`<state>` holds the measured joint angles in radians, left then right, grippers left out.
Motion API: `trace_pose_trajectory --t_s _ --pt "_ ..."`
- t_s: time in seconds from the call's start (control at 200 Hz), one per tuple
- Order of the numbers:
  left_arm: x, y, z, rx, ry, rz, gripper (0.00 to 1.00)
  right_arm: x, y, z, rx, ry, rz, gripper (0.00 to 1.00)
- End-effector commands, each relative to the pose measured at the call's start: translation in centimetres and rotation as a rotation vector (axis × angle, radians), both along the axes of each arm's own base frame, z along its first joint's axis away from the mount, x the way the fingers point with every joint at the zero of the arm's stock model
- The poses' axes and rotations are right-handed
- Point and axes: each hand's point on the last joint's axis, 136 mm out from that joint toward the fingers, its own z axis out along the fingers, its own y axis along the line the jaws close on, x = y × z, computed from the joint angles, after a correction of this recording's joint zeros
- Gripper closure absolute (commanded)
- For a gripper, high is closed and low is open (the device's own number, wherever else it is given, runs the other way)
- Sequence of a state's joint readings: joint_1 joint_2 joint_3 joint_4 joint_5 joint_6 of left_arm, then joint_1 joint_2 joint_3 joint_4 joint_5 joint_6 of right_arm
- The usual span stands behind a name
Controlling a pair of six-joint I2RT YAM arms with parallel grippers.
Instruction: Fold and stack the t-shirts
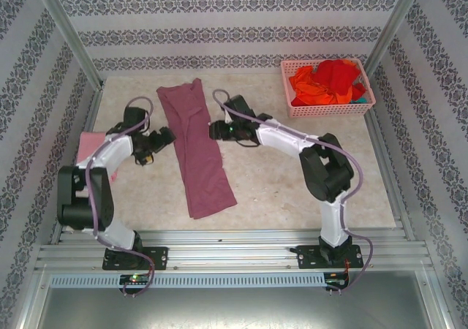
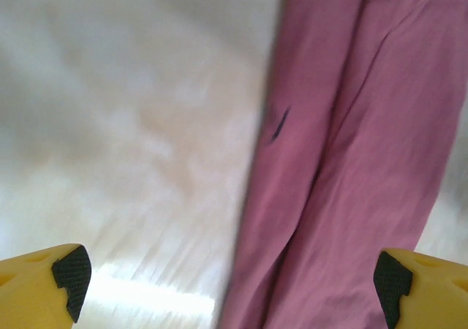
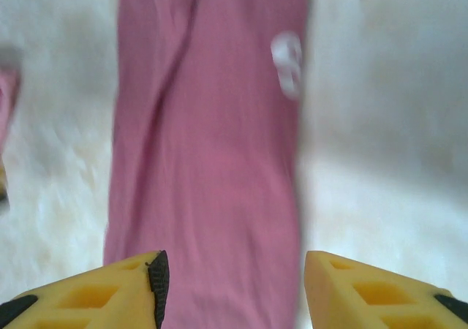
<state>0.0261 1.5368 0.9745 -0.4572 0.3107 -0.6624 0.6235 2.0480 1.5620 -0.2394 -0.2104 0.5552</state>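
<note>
**One Long Shirt on the Table, More Shirts Kept in the Basket**

A pink plastic basket [image 1: 327,110] is set at the far right corner of the table [image 1: 292,183]. Its walls are made of little holes. It is filled with a heap of crumpled shirts. A bright red t-shirt [image 1: 338,74] is piled on top, and an orange t-shirt [image 1: 306,88] is bunched beside it on the left. A small bit of blue cloth [image 1: 359,90] is seen at the right side of the basket. The heap is raised a little above the rim.

A mauve t-shirt [image 1: 196,150] is laid flat in the middle of the table, well apart from the basket. It is folded into one long, thin strip. A light pink t-shirt [image 1: 89,142] is laid folded at the left edge of the table, partly hidden by the left arm.

The left gripper [image 1: 164,137] is held just beside the left side of the mauve strip. Its jaws are spread wide and nothing is held in them. In the left wrist view, the mauve t-shirt [image 2: 351,161] is seen below the left gripper [image 2: 230,285].

The right gripper [image 1: 214,130] is held at the right side of the strip. In the right wrist view, the jaws of the right gripper [image 3: 230,285] are parted about half way. The mauve t-shirt [image 3: 212,161] is seen lying flat below them, not pinched.
</note>
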Motion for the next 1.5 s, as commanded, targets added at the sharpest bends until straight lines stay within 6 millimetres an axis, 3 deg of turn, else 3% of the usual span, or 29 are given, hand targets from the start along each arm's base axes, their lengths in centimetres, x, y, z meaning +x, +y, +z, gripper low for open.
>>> trace_pose_trajectory --t_s 0.0,0.185,0.335,0.44,0.53,0.634,1.019,1.164,1.274,1.399,1.494 --pt "-1.9 0.0 1.0 -0.002 -0.087 0.046 0.00 3.2 1.8 -0.8 -0.017 -0.013 0.003 0.51" --pt "-6.6 -0.1 -0.4 0.000 -0.060 0.056 0.00 6.9 6.4 -2.2 0.045 0.005 0.028 0.59" --pt "-7.9 -0.5 -1.7 -0.012 -0.040 0.065 0.00 9.0 9.2 -3.9 0.115 0.038 0.014 0.59" --pt "-7.8 -1.2 -1.5 -0.025 -0.053 0.054 0.00 10.6 9.4 -5.3 0.165 0.070 -0.032 0.59" --pt "-7.4 -1.8 -0.8 -0.022 -0.077 0.020 0.00 11.9 8.4 -6.6 0.184 0.101 -0.088 0.59" --pt "-7.2 -2.7 -0.3 -0.035 -0.096 -0.026 0.00 13.0 5.4 -8.7 0.156 0.173 -0.199 0.59" --pt "-6.2 -4.9 0.5 -0.099 -0.144 -0.124 0.00 14.6 -3.9 -8.5 0.022 0.173 -0.380 0.58" --pt "-5.5 -5.9 0.6 -0.131 -0.169 -0.163 0.00 15.6 -4.1 -6.2 0.088 0.121 -0.308 0.58" --pt "-4.7 -6.3 0.6 -0.134 -0.197 -0.199 0.00 16.0 -3.6 -3.0 0.088 0.039 -0.228 0.56" --pt "-3.6 -5.0 0.7 -0.043 -0.228 -0.213 0.00 15.6 -4.0 -0.1 0.035 -0.047 -0.143 0.54" --pt "-2.7 -4.3 1.1 0.016 -0.261 -0.239 0.00 14.9 -5.5 0.3 -0.069 -0.096 -0.127 0.51"
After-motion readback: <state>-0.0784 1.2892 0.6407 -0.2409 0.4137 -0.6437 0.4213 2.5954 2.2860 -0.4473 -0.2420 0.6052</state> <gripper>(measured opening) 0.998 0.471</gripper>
